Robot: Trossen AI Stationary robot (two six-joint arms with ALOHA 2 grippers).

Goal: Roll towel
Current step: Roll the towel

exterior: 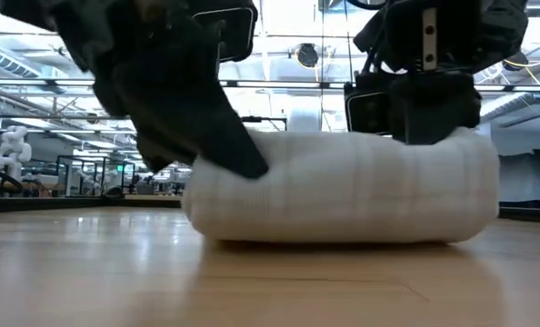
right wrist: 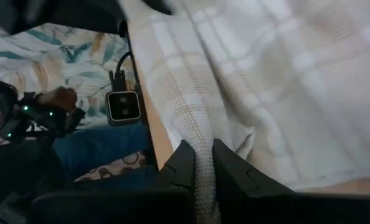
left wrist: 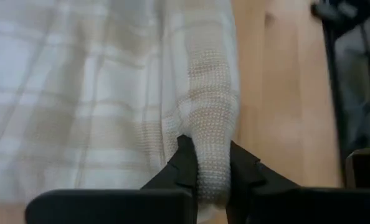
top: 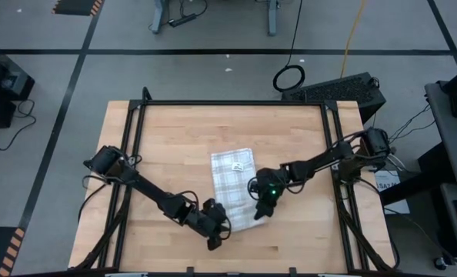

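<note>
At the table's [top: 136,138] middle lies the towel [top: 232,181] — thin, light, limp cloth, I judge — with the left gripper [left wrist: 211,167] and right gripper [right wrist: 202,163] each pinching a near-edge corner, the sensible hold for rolling.

No text, brand, number or sign can be read in any of the views. The towel [top: 234,187] carries a small white label [top: 237,164] near its far edge in the high view, with a few dark marks on it, too small to make out. The orange-and-black hazard striping [top: 76,6] on the floor bears no lettering. A small black square device [right wrist: 123,106] beyond the table edge in the right wrist view shows no legible marking either.
</note>
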